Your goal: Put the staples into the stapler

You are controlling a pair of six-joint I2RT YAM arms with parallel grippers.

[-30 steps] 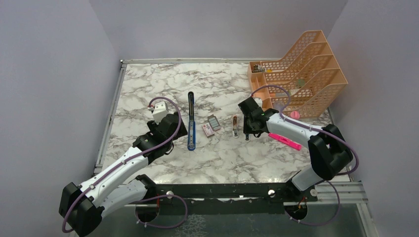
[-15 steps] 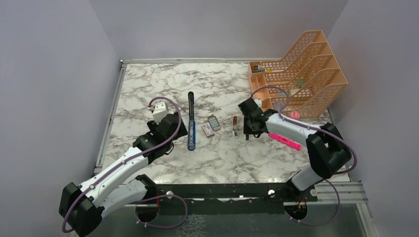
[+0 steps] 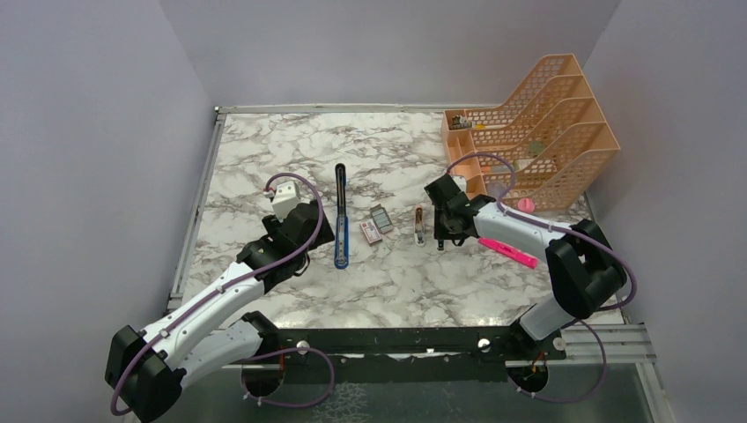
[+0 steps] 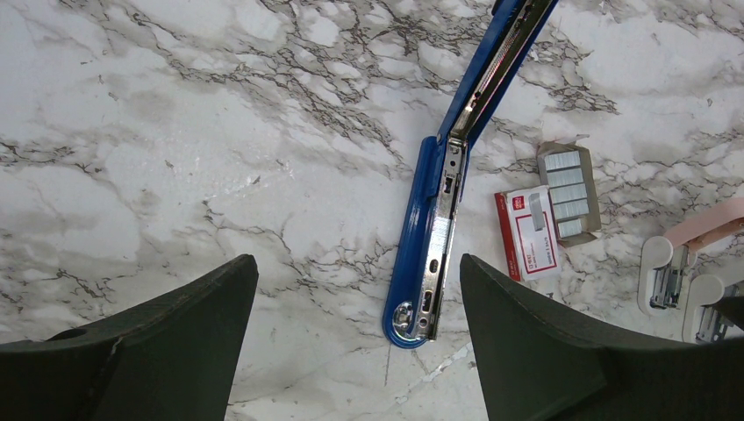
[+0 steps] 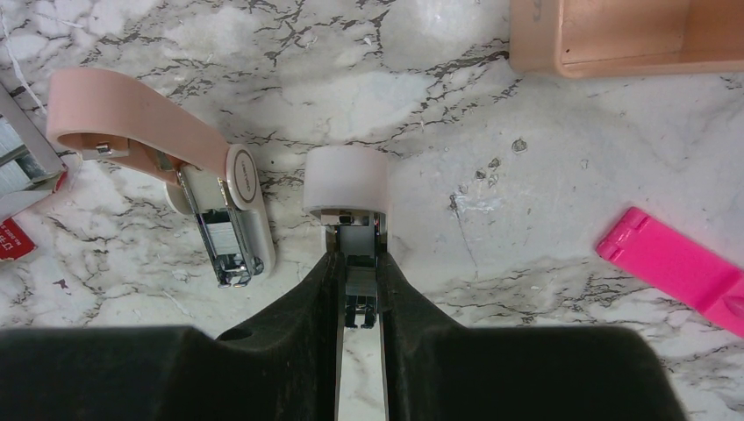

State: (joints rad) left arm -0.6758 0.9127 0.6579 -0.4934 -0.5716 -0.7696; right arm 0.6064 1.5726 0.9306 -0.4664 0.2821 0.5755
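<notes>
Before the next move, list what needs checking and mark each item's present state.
1. Blue stapler lies opened flat, metal channel exposed: ok.
2. Staple tray out of its box, strips showing, beside the stapler: ok.
3. Left claw open above the stapler: ok.
4. Right claw free to fetch staples: not ok, shut on a white-capped metal piece.
5. Channel empty of staples: cannot tell.
</notes>
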